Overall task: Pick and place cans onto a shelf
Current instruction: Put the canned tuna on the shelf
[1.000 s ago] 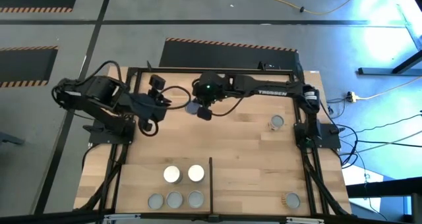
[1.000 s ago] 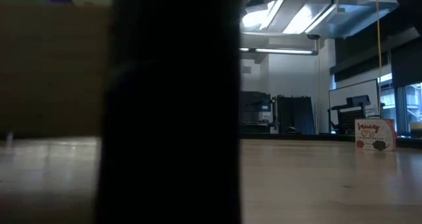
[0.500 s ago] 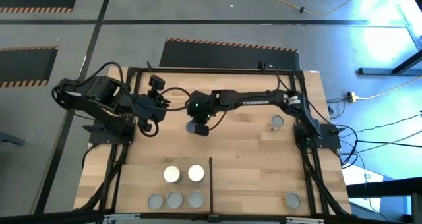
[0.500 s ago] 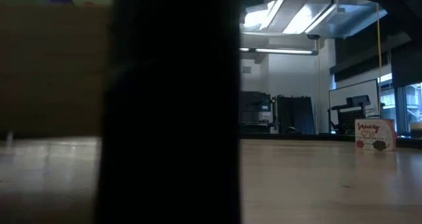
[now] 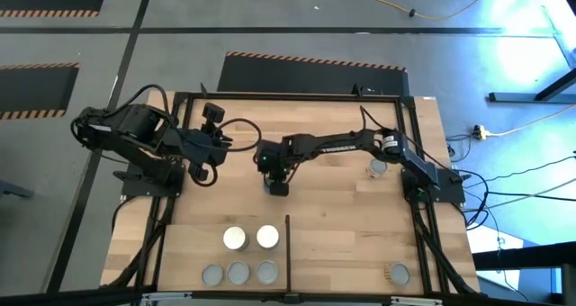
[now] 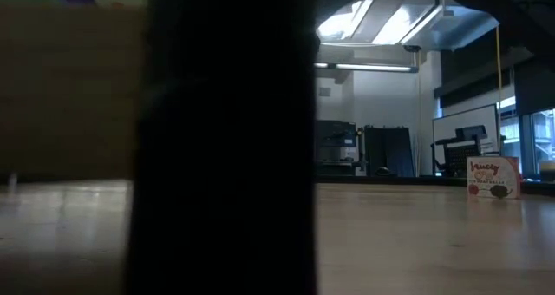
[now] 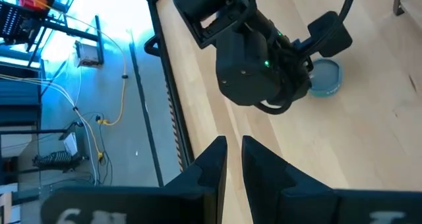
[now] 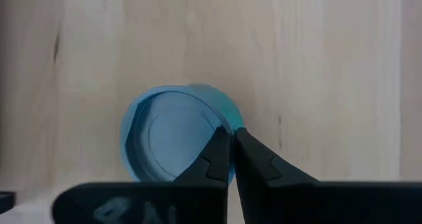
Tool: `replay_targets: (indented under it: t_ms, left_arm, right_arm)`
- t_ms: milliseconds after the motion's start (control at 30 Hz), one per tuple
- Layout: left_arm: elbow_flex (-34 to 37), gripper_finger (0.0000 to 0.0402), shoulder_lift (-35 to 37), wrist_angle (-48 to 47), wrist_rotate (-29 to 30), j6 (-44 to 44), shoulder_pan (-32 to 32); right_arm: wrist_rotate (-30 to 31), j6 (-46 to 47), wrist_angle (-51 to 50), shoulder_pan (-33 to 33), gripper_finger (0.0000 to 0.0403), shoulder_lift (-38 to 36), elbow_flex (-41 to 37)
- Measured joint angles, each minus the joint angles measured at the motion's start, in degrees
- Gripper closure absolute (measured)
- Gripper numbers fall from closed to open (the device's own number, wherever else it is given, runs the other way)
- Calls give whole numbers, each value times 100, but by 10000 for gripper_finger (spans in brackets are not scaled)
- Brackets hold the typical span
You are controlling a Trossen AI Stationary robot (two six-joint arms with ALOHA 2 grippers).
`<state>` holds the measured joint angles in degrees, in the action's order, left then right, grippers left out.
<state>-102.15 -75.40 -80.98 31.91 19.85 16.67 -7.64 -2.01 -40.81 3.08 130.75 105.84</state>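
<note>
My right gripper [image 8: 232, 130] reaches out over the middle of the table [image 5: 277, 187] and is shut on a can with a blue-tinted metal top [image 8: 173, 142]. The left wrist view shows that can [image 7: 324, 78] just beyond the right hand. At the table's left side my left gripper [image 7: 234, 143] hangs above the wood, slightly open and holding nothing. The shelf [image 5: 346, 252], with its black divider bar [image 5: 288, 247], lies along the near edge. Two white-topped cans [image 5: 234, 238] [image 5: 267, 237] and three grey-topped cans [image 5: 238, 272] stand upright on its left half. My right gripper pinches the can's top rim [image 8: 223, 126] at one spot between its two fingers. One finger is over the lid and the other is outside the wall. The fingers come steeply from above. The can is upright; I cannot tell whether its bottom rests on the wood.
A grey-topped can [image 5: 378, 167] stands alone near the table's right side. Another grey-topped one [image 5: 399, 273] stands on the shelf's right half. A black frame [image 5: 180, 97] edges the table. In the low view a dark upright shape [image 6: 225, 139] blocks the left-middle.
My right gripper has come down and toward the table's near edge with the can, tipping to point more steeply downward. The can has sunk with it from well above the table to table level or just over it, staying upright.
</note>
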Motion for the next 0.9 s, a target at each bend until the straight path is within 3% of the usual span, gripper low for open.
replay_targets:
  t_ms: [900]
  left_arm:
    - [0, 360, 0, 1, -7, -1, 0]
  right_arm:
    - [2, -154, 82, -1, 366, 9, 2]
